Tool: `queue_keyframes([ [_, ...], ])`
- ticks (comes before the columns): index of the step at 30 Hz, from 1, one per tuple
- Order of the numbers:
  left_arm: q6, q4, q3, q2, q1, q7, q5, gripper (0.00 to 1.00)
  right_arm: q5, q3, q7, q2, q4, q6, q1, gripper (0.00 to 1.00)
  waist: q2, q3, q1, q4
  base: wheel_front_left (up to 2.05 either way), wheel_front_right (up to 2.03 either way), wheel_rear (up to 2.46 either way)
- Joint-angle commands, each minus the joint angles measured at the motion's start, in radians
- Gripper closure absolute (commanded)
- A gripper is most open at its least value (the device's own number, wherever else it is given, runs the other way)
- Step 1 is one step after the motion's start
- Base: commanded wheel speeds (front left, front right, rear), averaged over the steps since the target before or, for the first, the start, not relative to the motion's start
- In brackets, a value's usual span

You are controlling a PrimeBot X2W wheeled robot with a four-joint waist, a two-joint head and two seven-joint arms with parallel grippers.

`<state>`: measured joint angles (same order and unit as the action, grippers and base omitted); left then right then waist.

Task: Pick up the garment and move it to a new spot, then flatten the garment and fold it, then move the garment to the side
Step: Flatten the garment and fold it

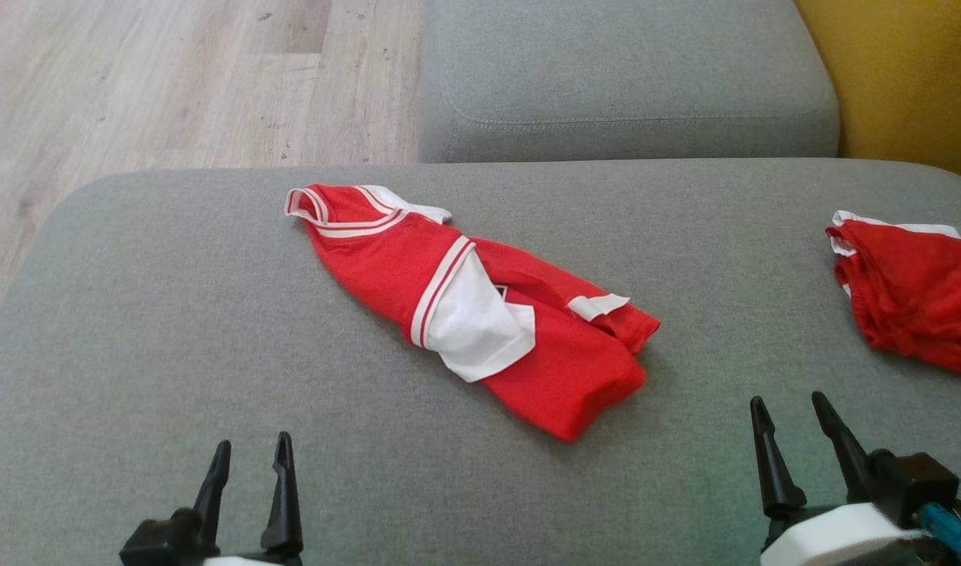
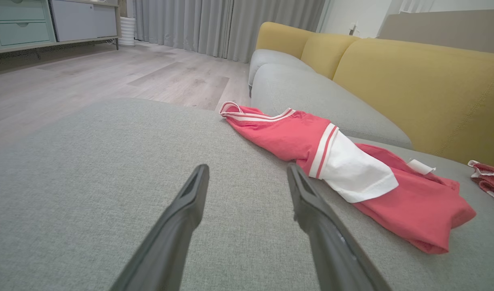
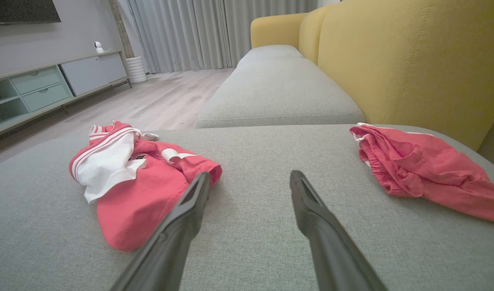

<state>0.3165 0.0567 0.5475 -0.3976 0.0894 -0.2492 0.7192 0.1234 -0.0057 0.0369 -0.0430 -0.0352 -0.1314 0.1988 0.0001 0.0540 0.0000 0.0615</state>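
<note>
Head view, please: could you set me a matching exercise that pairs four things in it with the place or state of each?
Things:
1. red and white garment
2. second red garment
3. left gripper
4. right gripper

Places or states:
A. at the right side of the grey cushion, cut off by the picture's edge
B. lower left, open, holding nothing
C. crumpled near the middle of the cushion
D. lower right, open, holding nothing

Pairs: 1-C, 2-A, 3-B, 4-D
</note>
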Motion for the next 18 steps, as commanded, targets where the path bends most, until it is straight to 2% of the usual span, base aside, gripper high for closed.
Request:
queue_keyframes([
  [1,-0.003,-0.032,-0.040,-0.009,-0.038,-0.012,-0.011,0.00,0.005,0.026,0.017,-0.007,0.029,0.001,-0.031,0.00,-0.0001,-0.001,0.0000,0.000,0.00,0.00,0.00],
  [18,-0.005,-0.029,-0.043,-0.009,-0.050,-0.012,-0.012,0.00,-0.007,0.021,0.013,-0.007,0.025,0.001,-0.048,0.00,-0.0001,-0.017,0.0000,0.012,0.00,0.00,0.00],
])
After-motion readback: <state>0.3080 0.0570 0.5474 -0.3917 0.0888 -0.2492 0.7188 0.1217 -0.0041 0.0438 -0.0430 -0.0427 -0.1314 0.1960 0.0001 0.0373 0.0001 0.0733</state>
